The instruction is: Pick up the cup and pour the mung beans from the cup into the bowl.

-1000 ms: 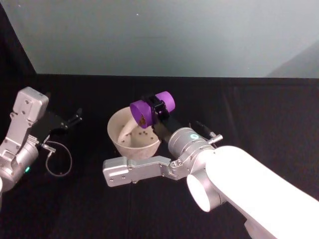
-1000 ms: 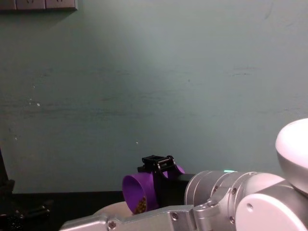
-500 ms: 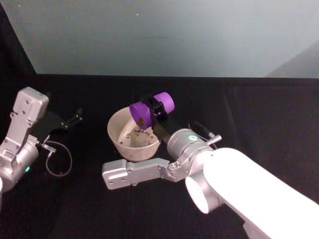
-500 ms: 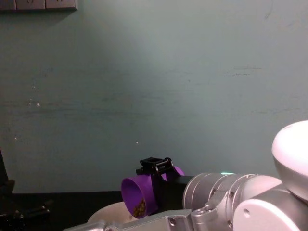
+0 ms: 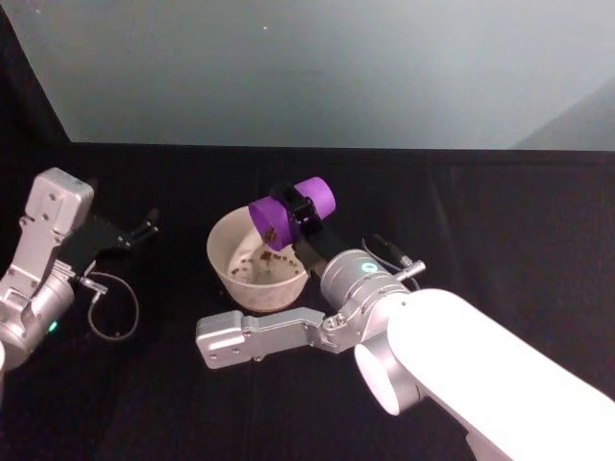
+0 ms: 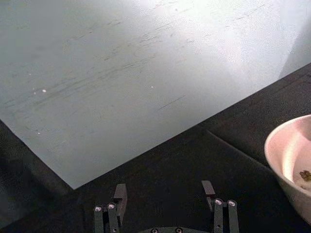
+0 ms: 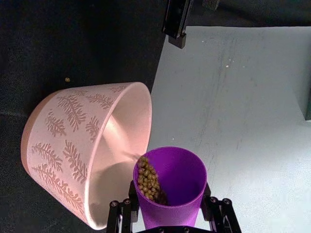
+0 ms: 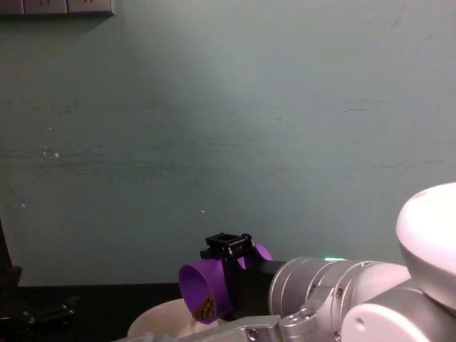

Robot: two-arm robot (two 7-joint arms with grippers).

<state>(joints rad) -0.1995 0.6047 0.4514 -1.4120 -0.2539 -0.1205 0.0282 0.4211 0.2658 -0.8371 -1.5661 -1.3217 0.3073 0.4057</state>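
**Pouring step, judged partly done.** Purple cup [image 5: 322, 197] pinched across its body between the jaws of the right gripper [image 5: 300, 213], tipped almost onto its side above the far right part of the bowl's rim, mouth turned toward the hollow. Bowl [image 5: 231, 283] a little left of the tabletop's middle. Mung beans [image 7: 147, 179] heaped at the cup's lower lip, others already scattered on the bowl's floor. Left gripper [image 5: 146, 225] parked toward the tabletop's left edge, jaws spread and empty, well apart from the bowl.

**To finish well:**
- Roll the wrist further in small amounts.
- Keep the lip inside the rim's outline and low above it (what looks like one stray bean [image 7: 67, 79] on the dark cloth beside the bowl's outer wall, a hint of ready bouncing).
- Hold the pinch firm against any slip along the smooth, tapered wall.
- Avoid nudging the rim, the bowl probably light enough to slide.
- Pause mouth-down for the last beans before righting.
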